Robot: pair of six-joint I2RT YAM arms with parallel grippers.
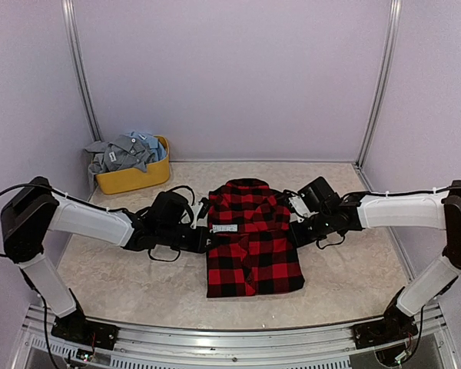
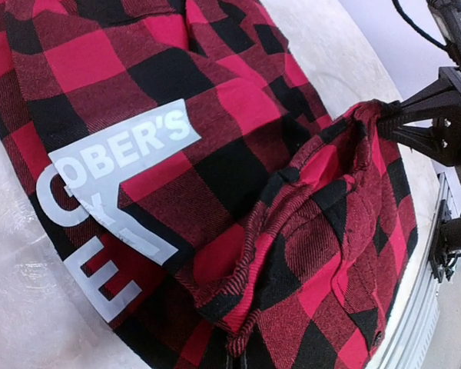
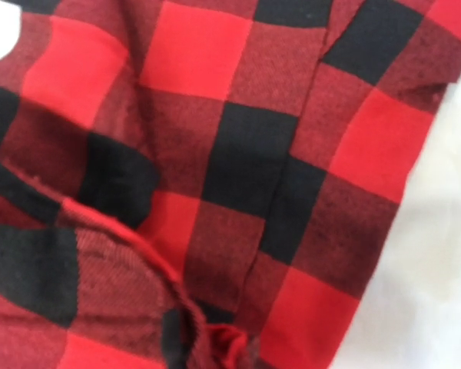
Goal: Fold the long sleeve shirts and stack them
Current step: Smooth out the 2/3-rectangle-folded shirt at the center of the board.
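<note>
I'm looking at a pale, mottled beige tabletop [image 1: 138, 288] boxed in by plain lilac walls [image 1: 230, 77]. 2 aluminium posts [image 1: 81, 69] stand at the back corners, and a ribbed metal rail [image 1: 215, 342] runs along the near edge.

The red-and-black flannel shirt [image 1: 253, 246] lies folded into a tidy rectangle between my 2 hands, its collar [image 1: 247, 184] beyond both of them toward the back wall. The left hand [image 1: 203, 240] sits at the shirt's left edge, right next to a white label [image 1: 224, 228]. Its fingers are pressed together, but its own camera shows mostly cloth and that label's large lettering, so I cannot tell whether any fabric is caught in them.

The right hand [image 1: 295, 228] is at the opposite edge, also closed. Seen from the left wrist, its black tip has a raised fold of the flannel gathered into it, so it is pinching the shirt. Its own camera is filled with check cloth and a strip of bare tabletop beside it.

Beyond and outboard of the left hand, well apart from it, a yellow tub [image 1: 138, 181] stands near the back wall, holding crumpled grey and pale blue shirts [image 1: 127, 151].
</note>
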